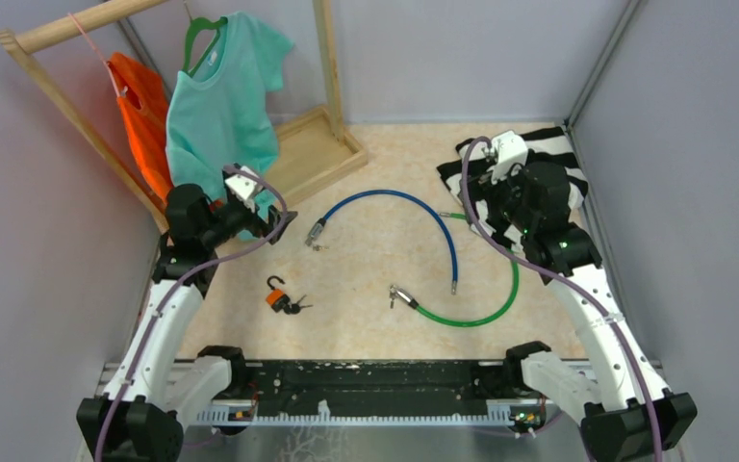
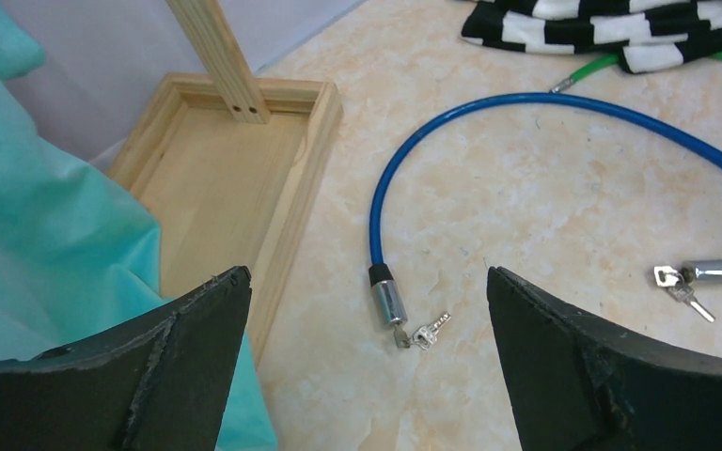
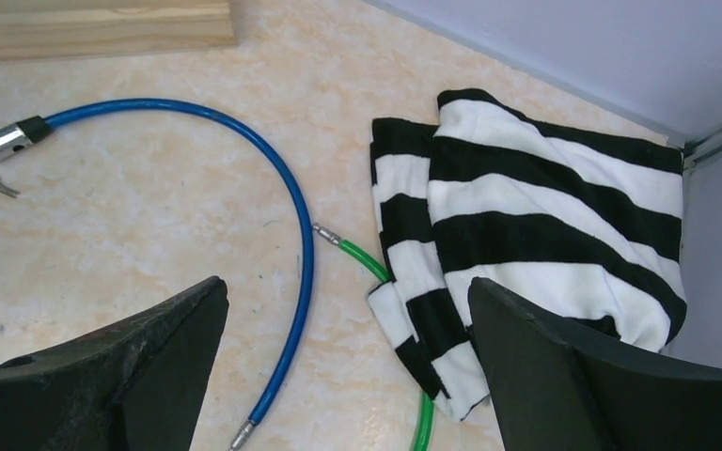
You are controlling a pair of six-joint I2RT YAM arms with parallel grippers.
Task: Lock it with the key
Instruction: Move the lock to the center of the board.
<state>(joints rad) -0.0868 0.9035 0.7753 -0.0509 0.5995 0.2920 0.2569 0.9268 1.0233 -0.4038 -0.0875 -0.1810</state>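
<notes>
Blue lock (image 2: 385, 301), key (image 2: 429, 331) in barrel, lying just ahead of wide-apart left gripper (image 2: 367, 275).
Apart too the right gripper (image 3: 346, 284), above striped cloth (image 3: 545, 207) and green cable (image 3: 367, 259); beige marbled surface (image 1: 375, 262), grey walls (image 1: 443, 58).

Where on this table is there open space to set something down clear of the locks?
Bare: the far strip between the wooden rack base and the striped shirt; the patch under the arch of the blue cable lock; the near strip between the orange padlock and the green cable lock. Crowded at right, where both cables run close beside the shirt.
</notes>
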